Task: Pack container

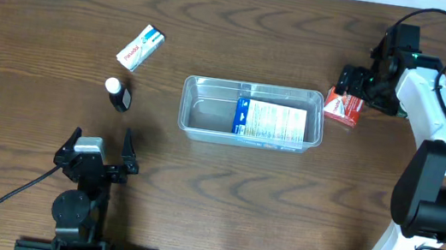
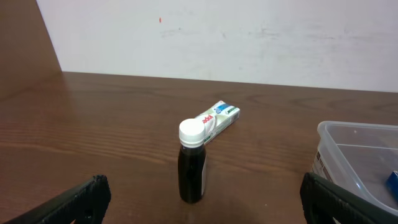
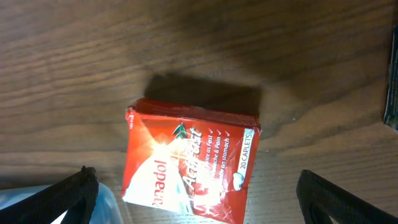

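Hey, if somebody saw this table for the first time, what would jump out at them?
Most likely the clear container in the middle of the table, with a white-and-blue box lying in its right half. Next, the bright red box just off its right end, with the right gripper open over it. On the left, a small dark bottle with a white cap stands upright.

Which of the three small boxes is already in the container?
The blue-and-white box, lying flat in the right half of the container. The red box sits outside its right end; the white carton lies far to its left.
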`<state>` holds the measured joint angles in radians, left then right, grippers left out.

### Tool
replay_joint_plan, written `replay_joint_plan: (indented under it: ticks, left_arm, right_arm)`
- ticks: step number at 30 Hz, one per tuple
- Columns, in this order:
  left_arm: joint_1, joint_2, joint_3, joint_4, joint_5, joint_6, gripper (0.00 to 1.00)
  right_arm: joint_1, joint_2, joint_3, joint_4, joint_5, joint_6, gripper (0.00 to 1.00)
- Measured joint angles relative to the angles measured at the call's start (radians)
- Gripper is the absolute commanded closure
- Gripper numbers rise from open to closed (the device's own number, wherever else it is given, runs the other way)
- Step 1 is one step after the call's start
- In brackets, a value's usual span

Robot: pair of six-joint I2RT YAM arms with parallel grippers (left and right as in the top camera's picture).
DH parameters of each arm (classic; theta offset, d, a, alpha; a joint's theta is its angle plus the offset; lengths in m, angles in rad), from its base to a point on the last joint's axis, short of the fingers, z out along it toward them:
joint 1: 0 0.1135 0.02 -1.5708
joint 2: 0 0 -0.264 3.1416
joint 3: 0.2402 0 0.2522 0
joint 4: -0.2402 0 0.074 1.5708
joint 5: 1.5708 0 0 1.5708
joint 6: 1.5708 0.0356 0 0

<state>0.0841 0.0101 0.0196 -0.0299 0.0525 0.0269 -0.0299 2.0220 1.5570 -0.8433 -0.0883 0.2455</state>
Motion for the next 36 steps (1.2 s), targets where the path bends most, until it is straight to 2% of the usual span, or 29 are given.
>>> replay_joint_plan:
  ticks: [18,36]
  left_arm:
    - [0.0,0.0,0.0,0.0,0.0,0.0,0.02]
    - [0.0,0.0,0.0,0.0,0.0,0.0,0.02]
  right_arm:
    - [0.071,0.063,0.003,0.079,0.054,-0.026,0.01]
    - [0.071,0.099,0.006,-0.041,0.123,0.045,0.01]
